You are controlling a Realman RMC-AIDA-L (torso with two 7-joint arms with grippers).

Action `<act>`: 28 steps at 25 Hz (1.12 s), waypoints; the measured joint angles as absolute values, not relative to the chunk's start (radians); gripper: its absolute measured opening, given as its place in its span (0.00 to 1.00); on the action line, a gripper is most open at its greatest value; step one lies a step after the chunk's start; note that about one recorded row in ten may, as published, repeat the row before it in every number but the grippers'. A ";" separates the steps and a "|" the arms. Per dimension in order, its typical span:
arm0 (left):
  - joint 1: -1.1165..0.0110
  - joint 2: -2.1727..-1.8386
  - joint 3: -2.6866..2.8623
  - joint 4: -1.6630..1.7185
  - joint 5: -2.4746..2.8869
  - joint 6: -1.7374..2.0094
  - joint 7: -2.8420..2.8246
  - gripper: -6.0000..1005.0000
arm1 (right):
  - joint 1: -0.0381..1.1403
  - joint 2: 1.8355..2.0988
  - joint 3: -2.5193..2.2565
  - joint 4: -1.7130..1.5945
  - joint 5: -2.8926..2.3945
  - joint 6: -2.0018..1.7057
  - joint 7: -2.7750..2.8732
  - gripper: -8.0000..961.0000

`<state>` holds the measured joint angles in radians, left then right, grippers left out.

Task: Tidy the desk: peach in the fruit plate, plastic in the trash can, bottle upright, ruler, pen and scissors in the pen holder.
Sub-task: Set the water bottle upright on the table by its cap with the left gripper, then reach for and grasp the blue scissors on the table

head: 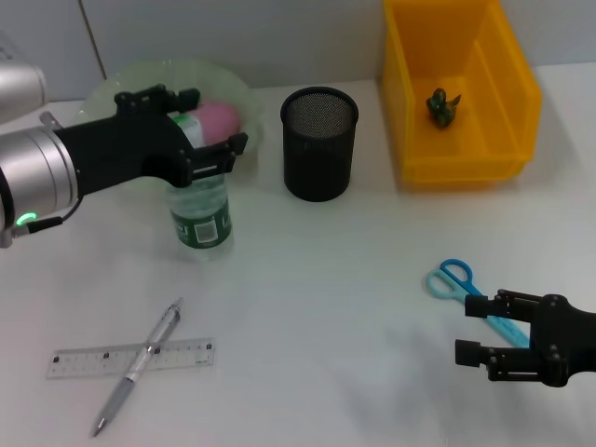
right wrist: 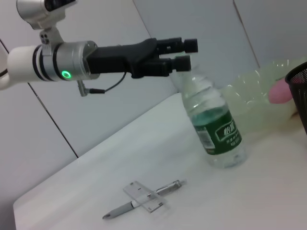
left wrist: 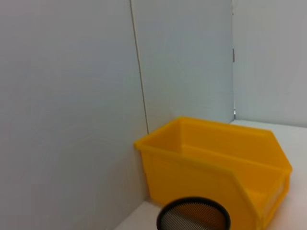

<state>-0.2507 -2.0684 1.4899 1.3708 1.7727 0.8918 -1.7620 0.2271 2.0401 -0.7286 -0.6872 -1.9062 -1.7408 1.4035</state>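
Two tools are shown over a white bench (head: 354, 279) partway through the tidying task. The left tool (head: 200, 126) is held at the neck of the bottle (head: 199, 212), which stands upright at the left, just in front of the fruit plate (head: 140, 79); its fingers are set on either side of the cap, but whether they press on it or stand slightly apart cannot be told. This position is judged to serve either steadying or release of the bottle once it stands. The peach (head: 217, 118) is seen lying in the plate, behind the bottle. A crumpled green piece, judged to be the plastic (head: 443, 105), lies inside the yellow trash can (head: 410, 93) at the far right. The black mesh pen holder (head: 318, 142) stands between plate and can, and nothing is seen standing in it.

Three items remain loose. The ruler (head: 130, 358) lies flat at the near left with the pen (head: 138, 366) laid across it, touching. The blue scissors (head: 466, 289) lie at the near right, partly hidden by the right tool (head: 470, 331), whose fingers are held apart, in a wide opening, well above the blades. That placement is judged to be a wait, with no grasp of the scissors under way.
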 joint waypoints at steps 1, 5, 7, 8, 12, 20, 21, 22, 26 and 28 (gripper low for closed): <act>-0.245 -2.068 1.488 1.382 1.771 0.892 -1.762 0.58 | 0.227 2.040 -0.728 -0.687 -1.906 -1.741 1.403 0.87; -0.205 -2.067 1.467 1.452 1.768 0.893 -1.762 0.79 | 0.229 2.040 -0.727 -0.687 -1.907 -1.741 1.402 0.87; -0.187 -2.067 1.458 1.480 1.767 0.892 -1.762 0.80 | 0.230 2.040 -0.723 -0.690 -1.906 -1.741 1.401 0.87; -0.177 -2.067 1.456 1.491 1.767 0.891 -1.762 0.81 | 0.230 2.040 -0.719 -0.694 -1.904 -1.741 1.401 0.87; -0.132 -2.068 1.437 1.536 1.738 0.914 -1.745 0.81 | 0.227 2.055 -0.675 -0.727 -1.898 -1.742 1.398 0.87; -0.041 -2.067 1.393 1.334 1.334 1.256 -1.255 0.80 | 0.227 2.081 -0.468 -0.879 -1.896 -1.832 1.542 0.87; -0.045 -2.067 1.379 1.267 1.303 1.325 -1.187 0.80 | 0.227 2.081 -0.456 -0.911 -1.896 -1.839 1.572 0.87; -0.057 -2.066 1.366 1.196 1.285 1.381 -1.138 0.80 | 0.226 2.082 -0.450 -0.951 -1.895 -1.841 1.600 0.87; -0.128 -2.062 1.334 0.924 1.299 1.524 -1.003 0.80 | 0.217 2.087 -0.482 -1.206 -1.906 -1.842 1.815 0.87; -0.159 -2.062 1.332 0.810 1.313 1.544 -0.941 0.80 | 0.215 2.088 -0.530 -1.342 -1.945 -1.840 1.953 0.87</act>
<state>-0.1593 -2.0618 1.3317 0.8096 1.3132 1.5442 -0.9411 0.2154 2.0879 -0.5302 -1.3421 -1.9447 -1.8404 1.9534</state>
